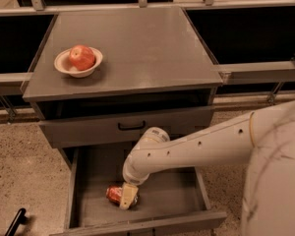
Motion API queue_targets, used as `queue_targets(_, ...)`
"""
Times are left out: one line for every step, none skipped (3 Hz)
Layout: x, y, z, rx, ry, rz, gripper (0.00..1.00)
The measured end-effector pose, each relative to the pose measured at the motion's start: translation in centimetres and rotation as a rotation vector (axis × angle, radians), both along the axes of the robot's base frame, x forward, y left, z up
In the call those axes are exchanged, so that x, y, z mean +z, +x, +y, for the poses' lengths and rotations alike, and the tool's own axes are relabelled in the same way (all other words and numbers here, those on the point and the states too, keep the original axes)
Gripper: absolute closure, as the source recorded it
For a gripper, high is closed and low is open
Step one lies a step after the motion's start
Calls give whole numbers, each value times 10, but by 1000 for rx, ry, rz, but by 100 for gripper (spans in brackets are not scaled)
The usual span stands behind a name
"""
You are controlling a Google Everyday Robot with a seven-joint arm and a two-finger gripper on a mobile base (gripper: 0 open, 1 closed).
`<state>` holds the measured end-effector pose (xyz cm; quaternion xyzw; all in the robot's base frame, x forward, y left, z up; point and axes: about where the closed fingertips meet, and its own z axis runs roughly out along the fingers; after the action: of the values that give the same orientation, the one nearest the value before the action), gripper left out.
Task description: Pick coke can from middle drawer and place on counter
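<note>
Reaching down into the open middle drawer (172,200) with the gripper (128,196), right over the coke can (114,192). Covering the can's right end, so cannot tell if gripping it or just touching. Finding the can lying on its side on the drawer floor, near the front. Seeing up on the counter (147,48) a white bowl (64,67) holding a red apple (81,57).
</note>
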<state>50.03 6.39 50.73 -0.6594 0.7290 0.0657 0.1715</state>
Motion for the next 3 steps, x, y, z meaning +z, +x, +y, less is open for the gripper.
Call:
queue_targets(-27,-11,26,-10,-12,53,0)
queue_targets(-51,-19,45,-41,11,88,0)
queue_targets(-61,-12,54,-68,42,56,0)
